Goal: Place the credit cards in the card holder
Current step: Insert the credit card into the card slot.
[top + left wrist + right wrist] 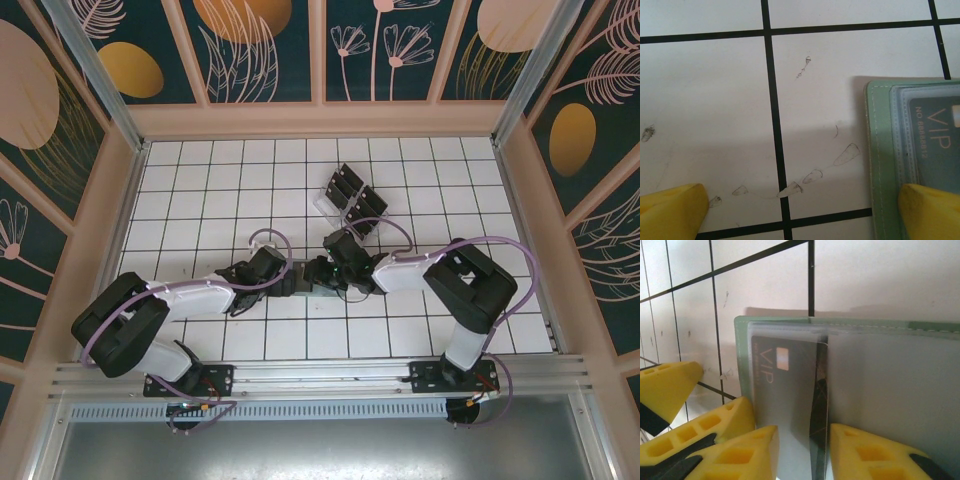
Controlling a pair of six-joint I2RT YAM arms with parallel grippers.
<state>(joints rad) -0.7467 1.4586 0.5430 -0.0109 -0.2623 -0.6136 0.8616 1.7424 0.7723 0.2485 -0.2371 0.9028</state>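
Note:
The grey-green card holder (742, 347) lies open on the tiles between both arms (322, 291). One black VIP credit card (785, 375) sits in its left clear sleeve (935, 135). The card's right edge lies flat at the sleeve's right side, between my right gripper's fingers. My right gripper (805, 455) is open, its jaws a little apart around that card, with a clear gap on the left side. My left gripper (800, 212) is wide open and low over the floor, its right fingertip (930, 210) over the holder's near edge (880, 150).
A clear plastic rack (350, 195) with more black cards stands behind the grippers. The left gripper's yellow fingers (705, 427) sit just left of the holder. Walls ring the white tiled floor (200, 190).

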